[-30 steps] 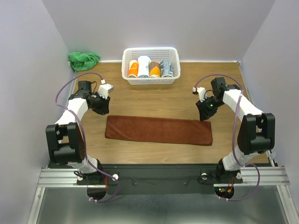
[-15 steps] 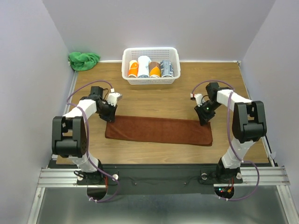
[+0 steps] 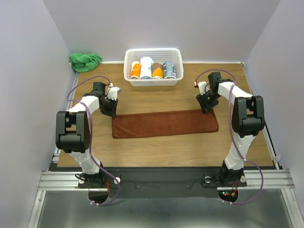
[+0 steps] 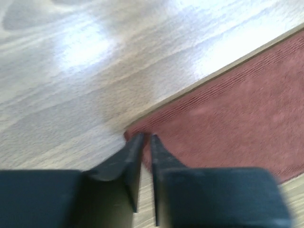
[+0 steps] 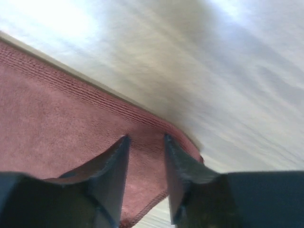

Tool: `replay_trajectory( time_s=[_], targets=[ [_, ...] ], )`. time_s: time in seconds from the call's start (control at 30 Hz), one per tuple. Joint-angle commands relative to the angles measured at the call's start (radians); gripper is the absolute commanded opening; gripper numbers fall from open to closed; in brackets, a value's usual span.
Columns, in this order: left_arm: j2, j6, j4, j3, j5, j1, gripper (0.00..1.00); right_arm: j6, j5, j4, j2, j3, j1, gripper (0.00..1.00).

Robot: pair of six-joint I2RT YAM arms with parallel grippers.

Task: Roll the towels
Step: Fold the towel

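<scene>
There are one flat reddish-brown terry towel (image 3: 164, 124), one crumpled bright green towel (image 3: 84, 61), one white slotted plastic basket (image 3: 153, 81), four rolled cloths (image 3: 146, 67) and one wooden table (image 3: 190, 145).

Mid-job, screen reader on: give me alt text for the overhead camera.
A reddish-brown towel lies flat across the middle of a wooden table, the left gripper at its far left corner and the right gripper at its far right corner. Behind it, a white basket holds four rolls; a green towel is bunched in the far left corner.
</scene>
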Motion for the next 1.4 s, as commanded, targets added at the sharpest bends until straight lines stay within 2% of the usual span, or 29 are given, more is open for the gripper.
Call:
replay_trajectory(
  time_s=[0.0,0.13,0.23,0.4,0.53,0.77,1.03,1.13,1.23,1.3,1.33,1.37],
  targets=[
    [-0.037,-0.041,-0.008,0.055,0.029,-0.001,0.29,0.063,0.017,0.068,-0.101,0.033,-0.025,0.59],
    [-0.112,-0.044,-0.016,0.043,0.086,-0.001,0.34,0.104,-0.020,0.048,-0.236,-0.054,-0.051,0.63],
    [-0.158,-0.052,-0.019,0.038,0.099,-0.001,0.34,0.140,-0.032,0.037,-0.287,-0.131,-0.062,0.58],
    [-0.204,-0.062,-0.037,0.041,0.128,-0.001,0.38,0.199,-0.064,0.018,-0.255,-0.182,-0.171,0.52],
    [-0.229,-0.062,-0.048,0.041,0.128,-0.001,0.56,0.219,-0.110,-0.007,-0.228,-0.194,-0.214,0.51],
    [-0.247,-0.061,-0.051,0.040,0.126,-0.001,0.57,0.230,-0.164,-0.006,-0.172,-0.234,-0.220,0.50],
    [-0.244,-0.068,-0.049,0.041,0.125,-0.001,0.57,0.239,-0.192,0.016,-0.117,-0.246,-0.220,0.43],
    [-0.242,-0.072,-0.046,0.040,0.125,-0.001,0.57,0.242,-0.202,0.020,-0.109,-0.262,-0.220,0.37],
    [-0.239,-0.073,-0.043,0.036,0.125,-0.001,0.57,0.242,-0.212,0.021,-0.117,-0.277,-0.221,0.25],
    [-0.236,-0.073,-0.043,0.038,0.125,-0.001,0.57,0.238,-0.216,0.022,-0.138,-0.282,-0.223,0.13],
    [-0.238,-0.072,-0.043,0.040,0.126,-0.001,0.57,0.233,-0.218,0.022,-0.145,-0.282,-0.220,0.02],
    [-0.236,-0.072,-0.043,0.041,0.126,-0.001,0.57,0.235,-0.216,0.022,-0.151,-0.280,-0.223,0.01]
  ],
)
